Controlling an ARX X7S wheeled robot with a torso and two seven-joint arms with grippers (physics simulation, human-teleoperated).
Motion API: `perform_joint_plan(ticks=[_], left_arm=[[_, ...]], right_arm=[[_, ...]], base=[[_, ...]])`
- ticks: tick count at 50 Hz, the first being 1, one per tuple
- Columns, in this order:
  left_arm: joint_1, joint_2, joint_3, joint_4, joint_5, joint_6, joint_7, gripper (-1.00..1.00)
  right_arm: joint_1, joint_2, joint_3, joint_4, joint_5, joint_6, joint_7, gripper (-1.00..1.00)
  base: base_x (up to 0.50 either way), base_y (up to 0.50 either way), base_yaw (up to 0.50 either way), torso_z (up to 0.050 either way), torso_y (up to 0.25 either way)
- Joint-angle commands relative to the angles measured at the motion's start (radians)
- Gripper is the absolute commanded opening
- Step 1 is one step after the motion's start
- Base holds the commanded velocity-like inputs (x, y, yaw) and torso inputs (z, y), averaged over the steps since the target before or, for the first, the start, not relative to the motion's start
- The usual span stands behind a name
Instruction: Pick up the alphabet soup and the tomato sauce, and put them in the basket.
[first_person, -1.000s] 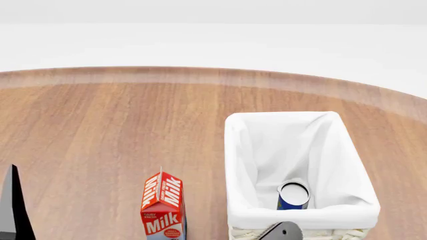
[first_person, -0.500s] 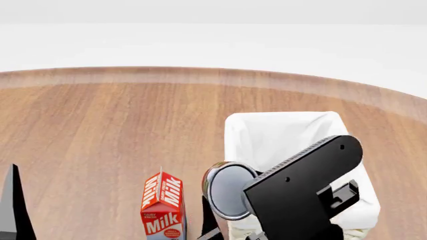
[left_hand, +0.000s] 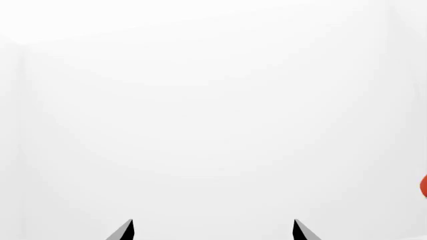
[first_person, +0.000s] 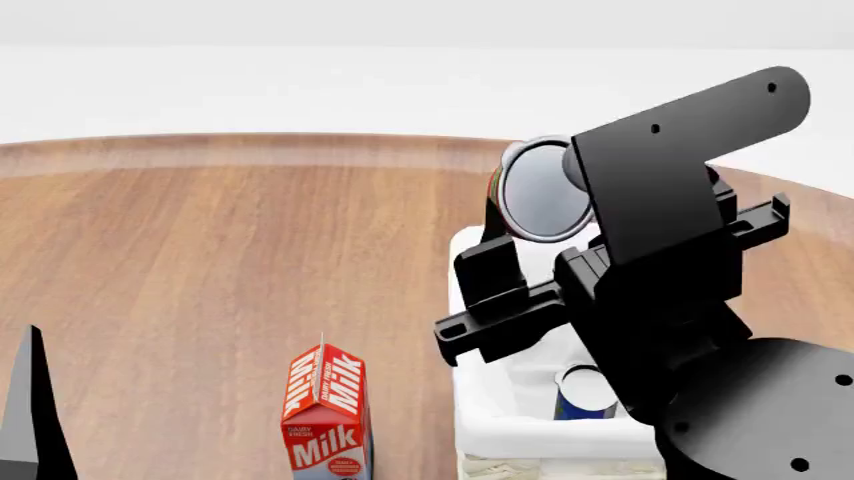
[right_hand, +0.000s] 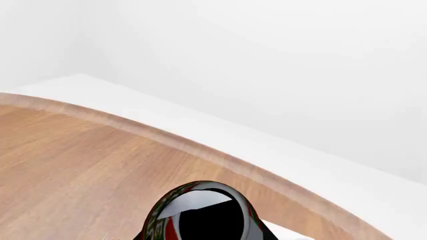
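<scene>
The tomato sauce (first_person: 543, 187), a red-and-green can, is held in the air over the far left part of the basket (first_person: 478, 425), its silver end facing the head camera. My right gripper (first_person: 534, 205) is shut on it. In the right wrist view the tomato sauce (right_hand: 200, 212) fills the lower middle, with its shiny end towards the camera. The alphabet soup (first_person: 587, 392), a blue can, stands upright inside the cream, cloth-lined basket near its front. My left gripper (left_hand: 212, 231) is open with nothing between its fingers; only one finger (first_person: 27, 410) shows at the head view's lower left.
A red and white milk carton (first_person: 324, 410) stands just left of the basket. The round wooden table (first_person: 240, 250) stretches left and far, its curved edge (right_hand: 133, 127) beyond the basket. My right arm (first_person: 694, 300) hides most of the basket. An orange-red blob (left_hand: 423, 185) touches the left wrist view's edge.
My right arm has risen and moved forward with the tomato sauce, from beside the basket's near left corner to above its far left part. The left arm has not moved.
</scene>
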Motion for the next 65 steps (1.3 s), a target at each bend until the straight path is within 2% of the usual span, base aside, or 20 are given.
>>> perform_joint_plan(ticks=[1, 28, 65], left_arm=[[-0.003, 0.0, 0.006, -0.005, -0.001, 0.004, -0.002, 1.0], [-0.021, -0.006, 0.016, 0.001, -0.007, -0.012, -0.006, 1.0], [-0.018, -0.018, 0.018, -0.003, -0.02, 0.004, -0.015, 1.0]], right_arm=[[0.093, -0.076, -0.079, 0.252, -0.204, -0.013, -0.103, -1.0], [0.202, -0.306, -0.276, 0.866, -0.498, -0.159, -0.319, -1.0], [0.235, -0.538, -0.356, 1.499, -0.66, -0.43, -0.485, -1.0]], base=[[0.0, 0.0, 0.0, 0.0, 0.0], [0.0, 0.0, 0.0, 0.0, 0.0], [0.0, 0.0, 0.0, 0.0, 0.0]])
